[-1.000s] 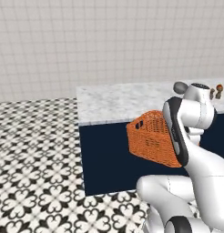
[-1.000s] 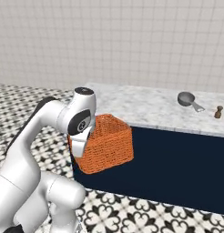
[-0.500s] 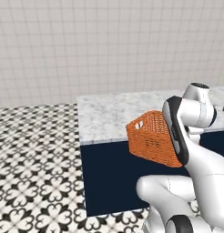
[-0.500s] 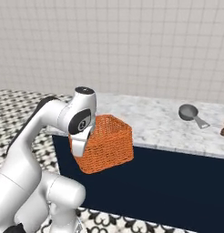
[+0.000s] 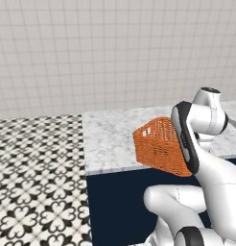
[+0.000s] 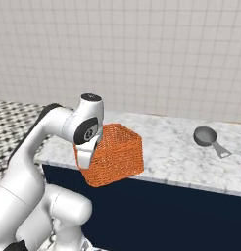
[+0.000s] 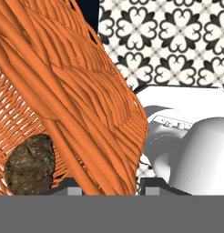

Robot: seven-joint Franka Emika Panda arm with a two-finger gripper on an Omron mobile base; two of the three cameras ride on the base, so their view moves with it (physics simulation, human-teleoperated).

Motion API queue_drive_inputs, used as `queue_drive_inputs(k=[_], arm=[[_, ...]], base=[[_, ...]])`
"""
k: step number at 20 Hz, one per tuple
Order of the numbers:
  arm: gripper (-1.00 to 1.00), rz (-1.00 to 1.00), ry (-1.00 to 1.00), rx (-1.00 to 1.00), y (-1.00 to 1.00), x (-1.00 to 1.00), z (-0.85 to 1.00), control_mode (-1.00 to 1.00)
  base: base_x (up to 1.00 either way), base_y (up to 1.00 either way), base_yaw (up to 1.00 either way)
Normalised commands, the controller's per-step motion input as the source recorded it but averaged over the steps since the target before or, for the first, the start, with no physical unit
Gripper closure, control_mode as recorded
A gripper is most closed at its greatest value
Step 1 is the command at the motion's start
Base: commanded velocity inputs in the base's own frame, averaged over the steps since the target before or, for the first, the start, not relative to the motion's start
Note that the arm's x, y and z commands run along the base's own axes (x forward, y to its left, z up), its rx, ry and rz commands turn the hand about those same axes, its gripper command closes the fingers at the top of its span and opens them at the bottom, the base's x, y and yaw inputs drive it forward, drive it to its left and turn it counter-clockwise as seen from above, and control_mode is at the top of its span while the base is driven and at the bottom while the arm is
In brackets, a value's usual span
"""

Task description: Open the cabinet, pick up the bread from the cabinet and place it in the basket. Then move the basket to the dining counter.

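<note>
The basket (image 5: 160, 151) hangs tilted in the air, above the front edge of the dining counter (image 5: 108, 141), near the counter's left end. The gripper (image 7: 109, 189) is closed on the basket's wall, and the bread (image 7: 29, 166) lies inside. The free marble lies beyond the basket, toward the tiled wall, so the next move probably goes forward and down. A small pan (image 6: 206, 137) rests far to the right.
</note>
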Motion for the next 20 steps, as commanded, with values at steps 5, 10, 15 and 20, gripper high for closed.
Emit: queue_drive_inputs(k=[5, 10, 15, 20], arm=[[1.00, 0.00, 0.00, 0.00, 0.00, 0.00, 0.00, 1.00], [1.00, 0.00, 0.00, 0.00, 0.00, 0.00, 0.00, 1.00], [1.00, 0.00, -0.03, 0.01, 0.08, 0.67, -0.14, -1.00], [1.00, 0.07, -0.01, 0.01, 0.43, 0.99, -0.21, -1.00]], base=[[0.58, 0.02, 0.00], [0.54, 0.02, 0.00], [0.00, 0.00, 0.00], [0.00, 0.00, 0.00]])
